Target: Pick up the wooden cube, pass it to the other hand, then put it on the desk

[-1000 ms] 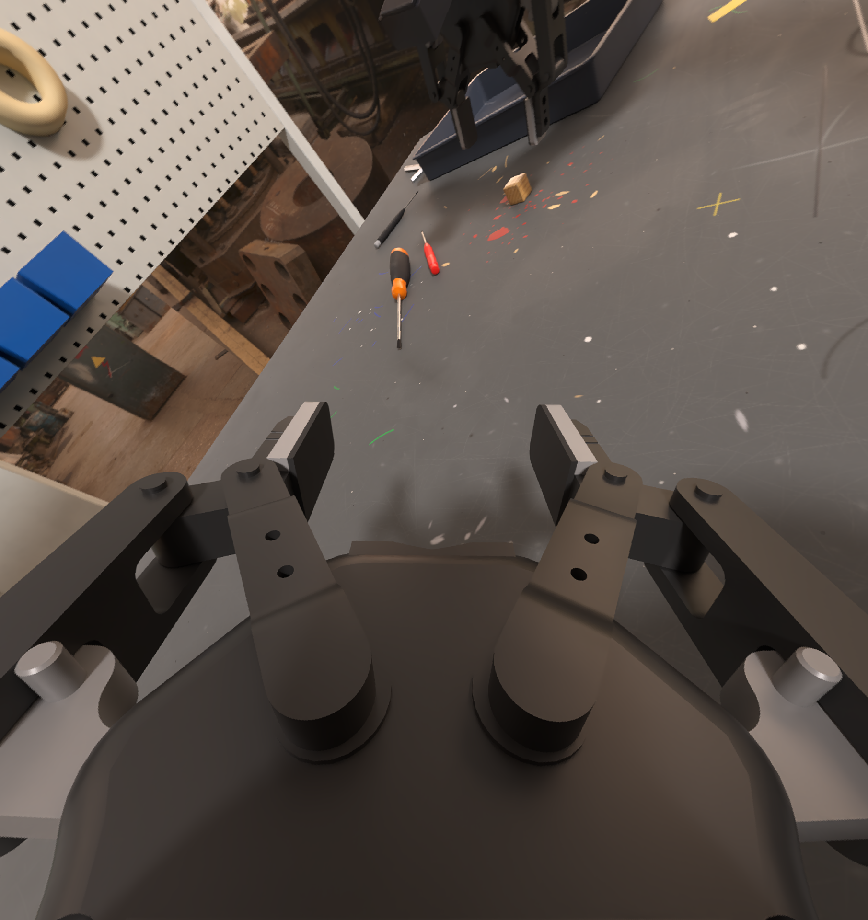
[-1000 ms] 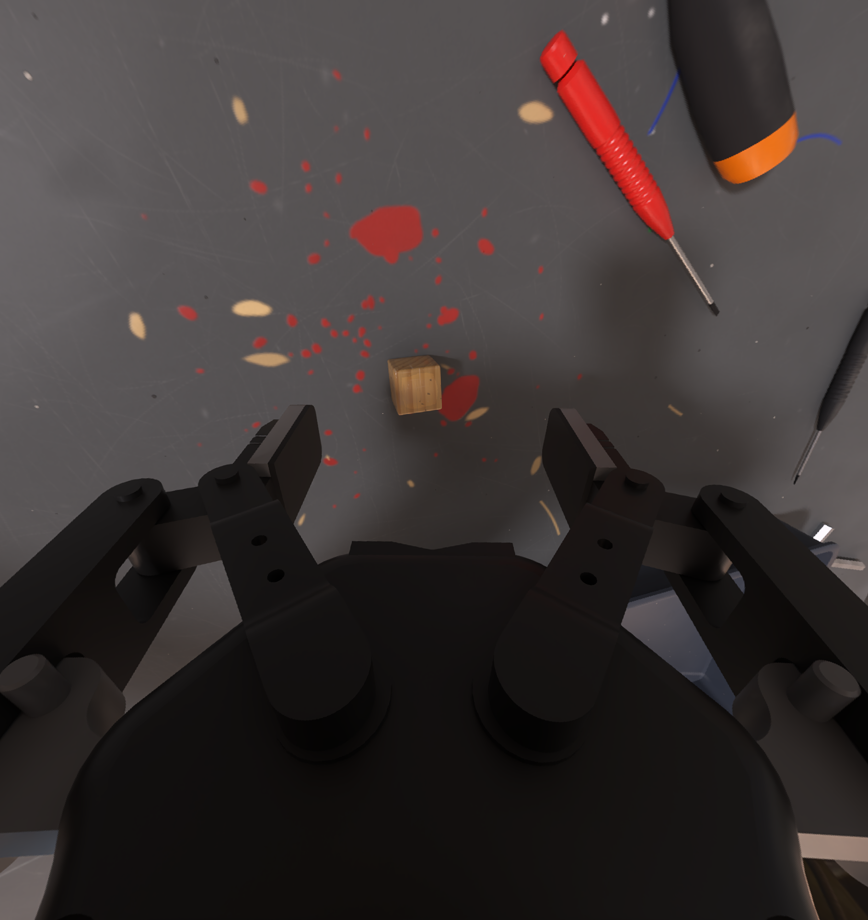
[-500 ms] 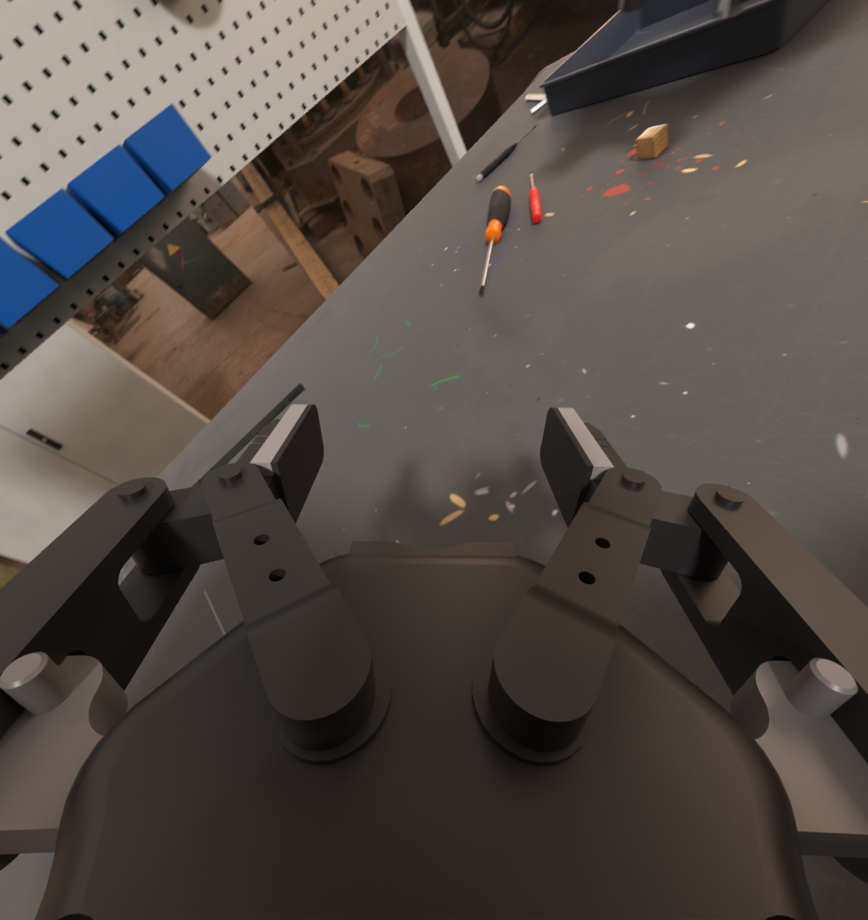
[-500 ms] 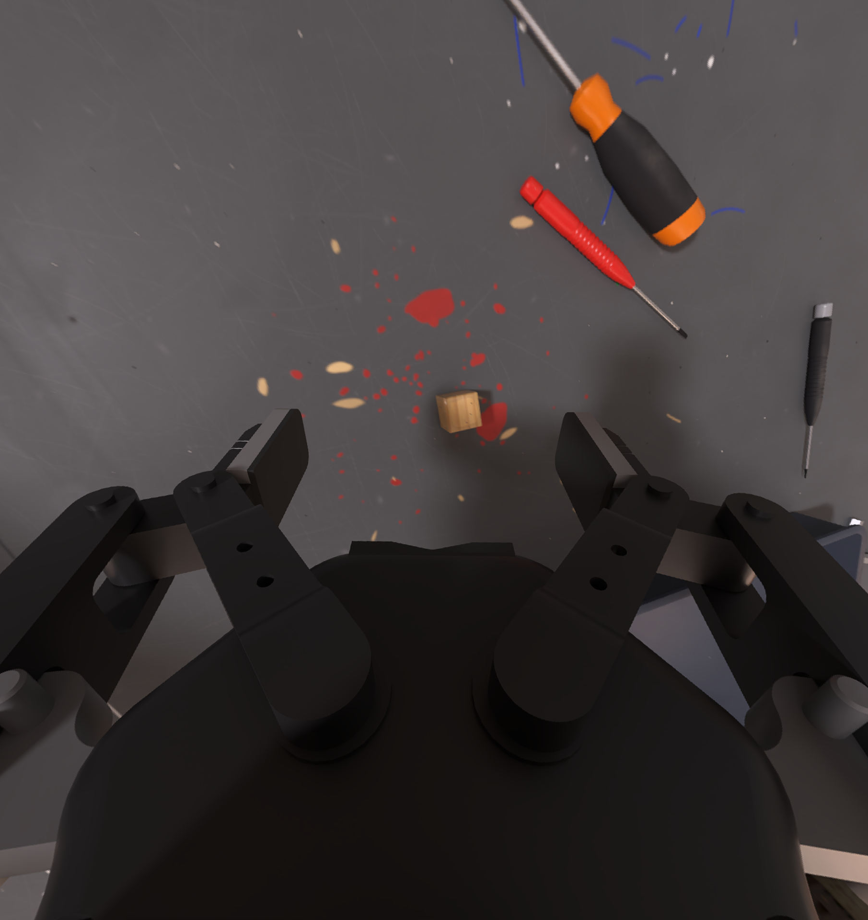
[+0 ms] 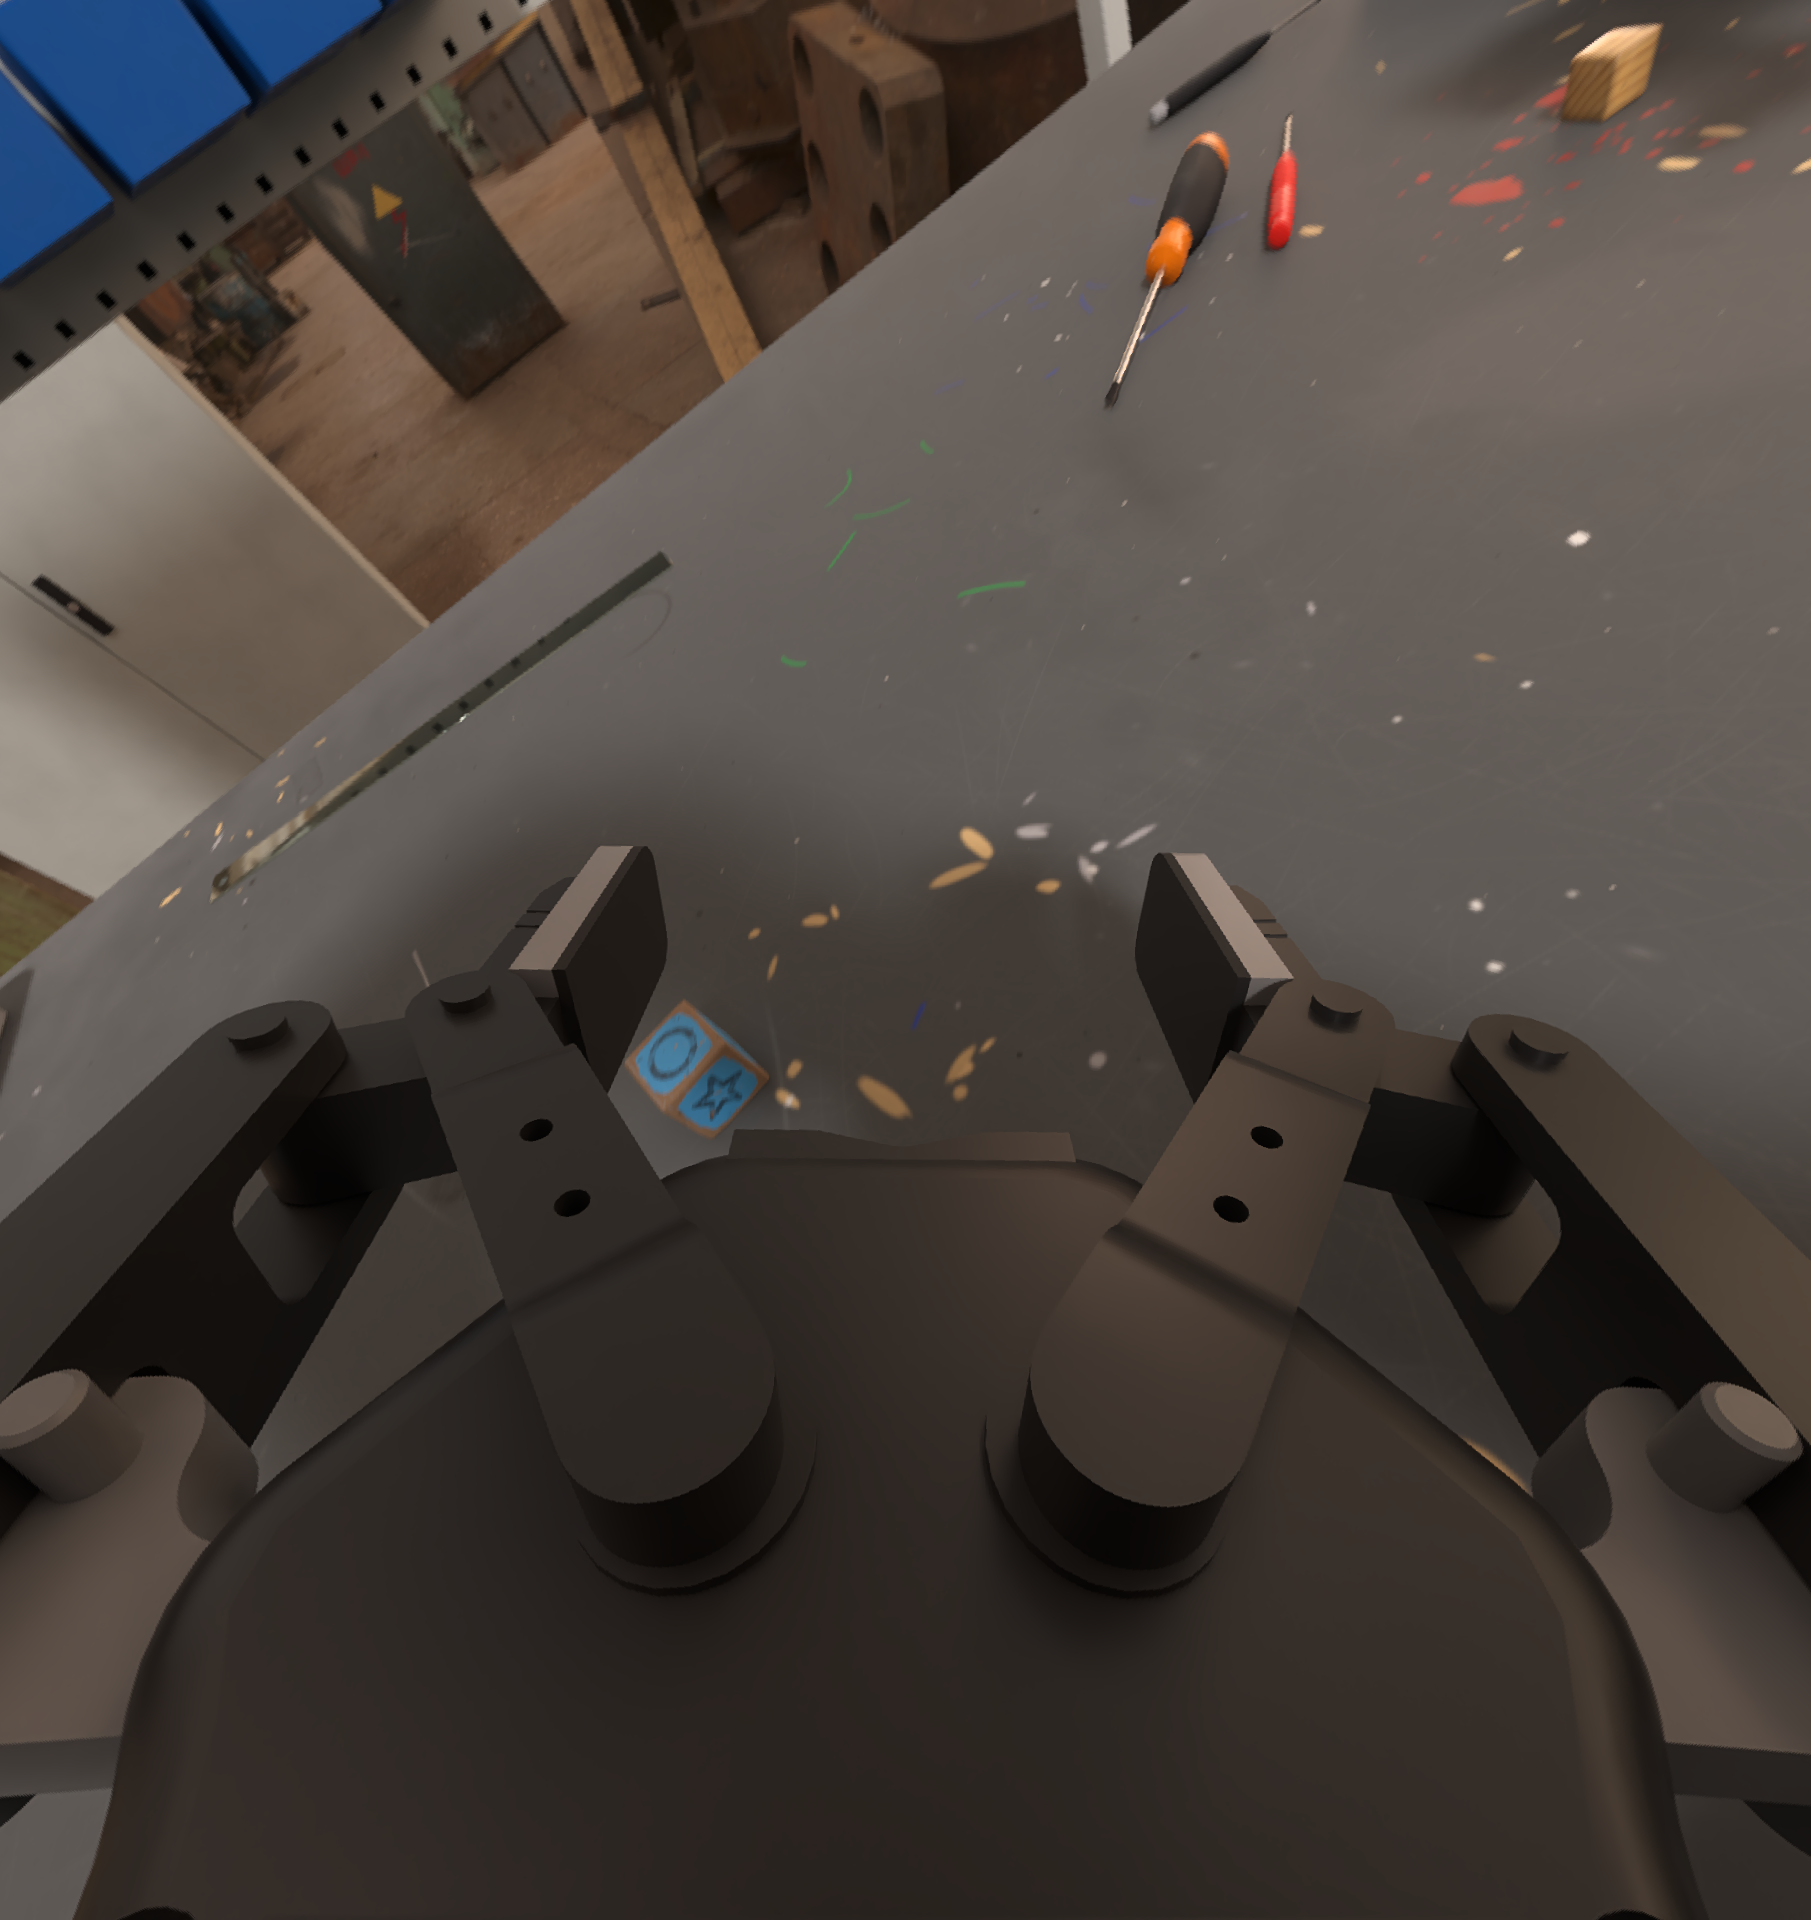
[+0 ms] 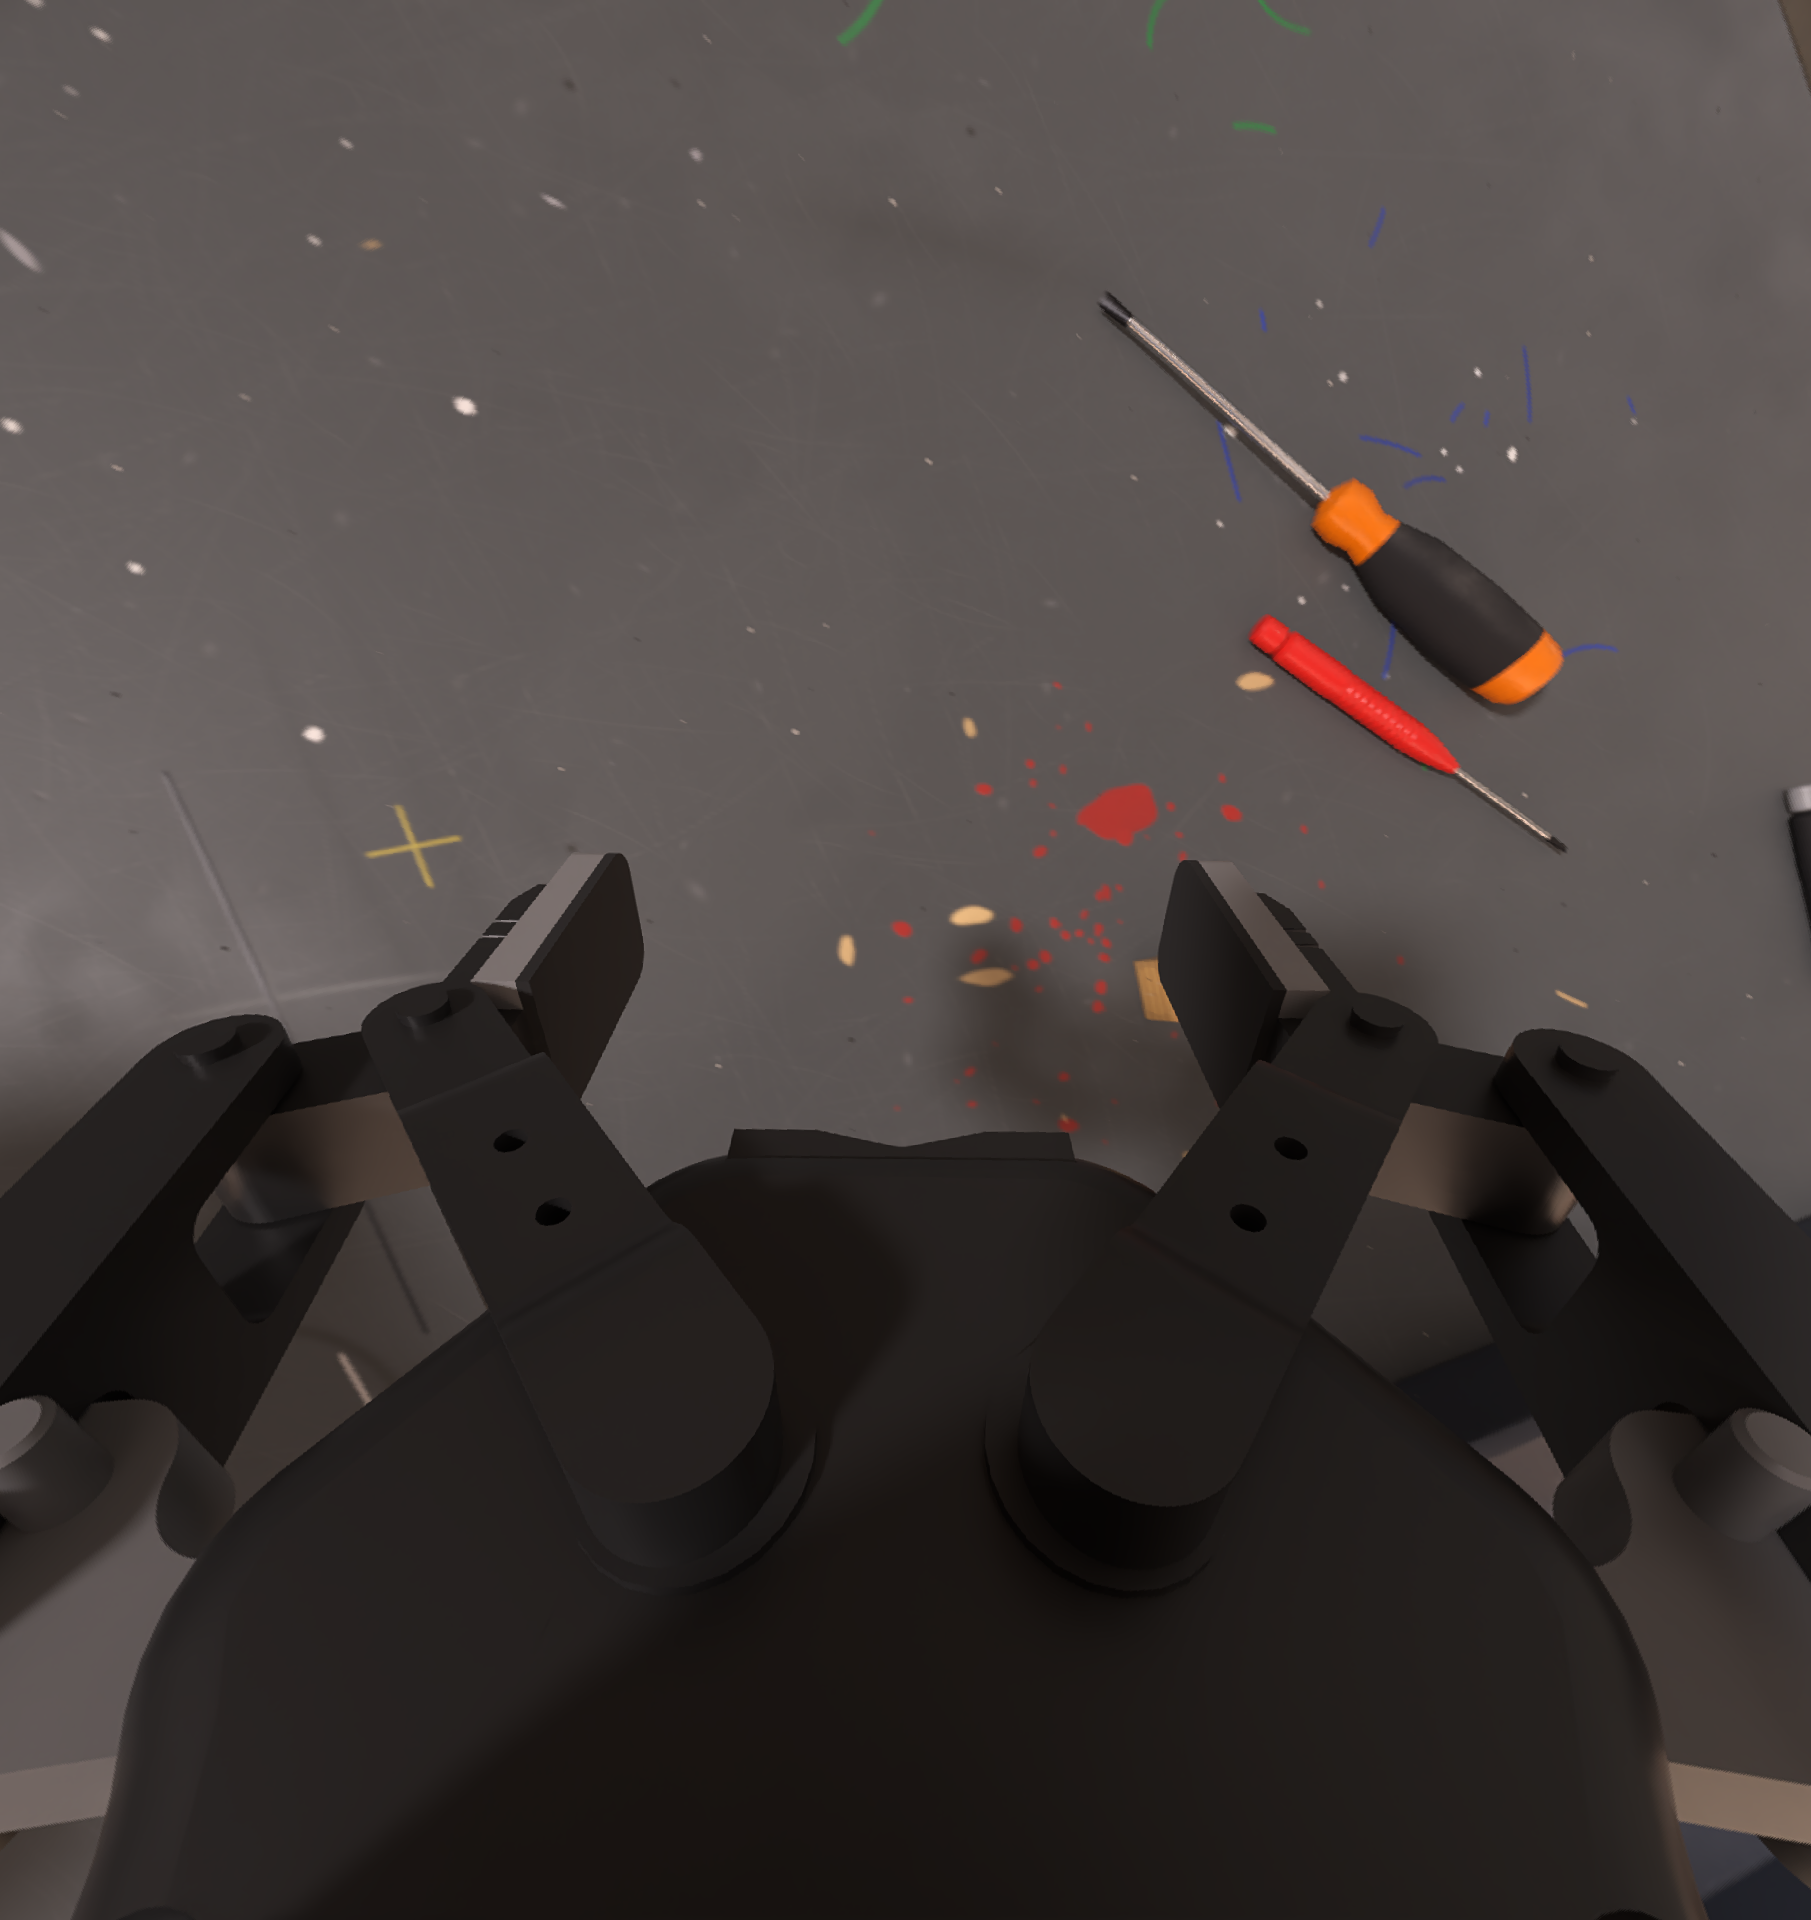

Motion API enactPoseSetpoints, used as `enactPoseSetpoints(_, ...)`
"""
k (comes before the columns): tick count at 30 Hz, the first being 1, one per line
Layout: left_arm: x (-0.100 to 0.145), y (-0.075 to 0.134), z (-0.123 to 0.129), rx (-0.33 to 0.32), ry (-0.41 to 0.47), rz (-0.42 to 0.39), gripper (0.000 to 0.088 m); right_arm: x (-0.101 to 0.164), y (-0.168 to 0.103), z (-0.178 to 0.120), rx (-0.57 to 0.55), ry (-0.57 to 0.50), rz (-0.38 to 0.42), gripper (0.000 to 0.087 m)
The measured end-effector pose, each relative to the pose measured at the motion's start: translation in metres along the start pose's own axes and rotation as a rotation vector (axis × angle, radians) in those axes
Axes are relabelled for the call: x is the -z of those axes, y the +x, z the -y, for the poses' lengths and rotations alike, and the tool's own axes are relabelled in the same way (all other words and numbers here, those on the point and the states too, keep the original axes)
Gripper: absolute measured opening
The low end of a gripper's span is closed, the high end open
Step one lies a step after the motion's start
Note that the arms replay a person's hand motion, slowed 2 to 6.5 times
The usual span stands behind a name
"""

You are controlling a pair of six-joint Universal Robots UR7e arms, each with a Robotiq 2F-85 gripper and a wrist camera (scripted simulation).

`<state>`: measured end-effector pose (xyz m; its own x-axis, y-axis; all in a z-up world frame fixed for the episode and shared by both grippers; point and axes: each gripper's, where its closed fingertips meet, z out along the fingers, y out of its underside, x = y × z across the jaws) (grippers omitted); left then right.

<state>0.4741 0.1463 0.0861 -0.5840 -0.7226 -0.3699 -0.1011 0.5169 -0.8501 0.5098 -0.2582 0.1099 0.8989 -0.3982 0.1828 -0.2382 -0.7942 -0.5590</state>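
Wooden cube (image 6: 1152,989) now sits half hidden behind the open, empty right gripper (image 6: 901,940), which has pulled back; left gripper (image 5: 901,935) also open, so pickup remains undone

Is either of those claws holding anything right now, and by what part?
Nothing is held. The left gripper and right gripper are open; the wooden cube lies on the desk.

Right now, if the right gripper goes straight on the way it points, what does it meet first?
Probably bare desk. The right gripper is open, with only paint specks between its fingers. The wooden cube sits off-line, half hidden behind one finger; depth is unclear.
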Motion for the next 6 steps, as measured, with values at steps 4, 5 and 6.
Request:
enactPoseSetpoints(4, 0.005, -0.003, -0.016, 0.000, -0.050, 0.034, 0.0789, 0.000, -0.023, 0.003, -0.001, 0.053, 0.010, 0.0854)
enactPoseSetpoints(5, 0.007, -0.003, -0.020, -0.007, -0.064, 0.042, 0.0787, -0.001, -0.028, 0.002, -0.001, 0.059, 0.009, 0.0854)
enactPoseSetpoints(6, 0.008, -0.003, -0.024, -0.015, -0.077, 0.050, 0.0786, -0.001, -0.032, 0.001, -0.001, 0.064, 0.008, 0.0854)
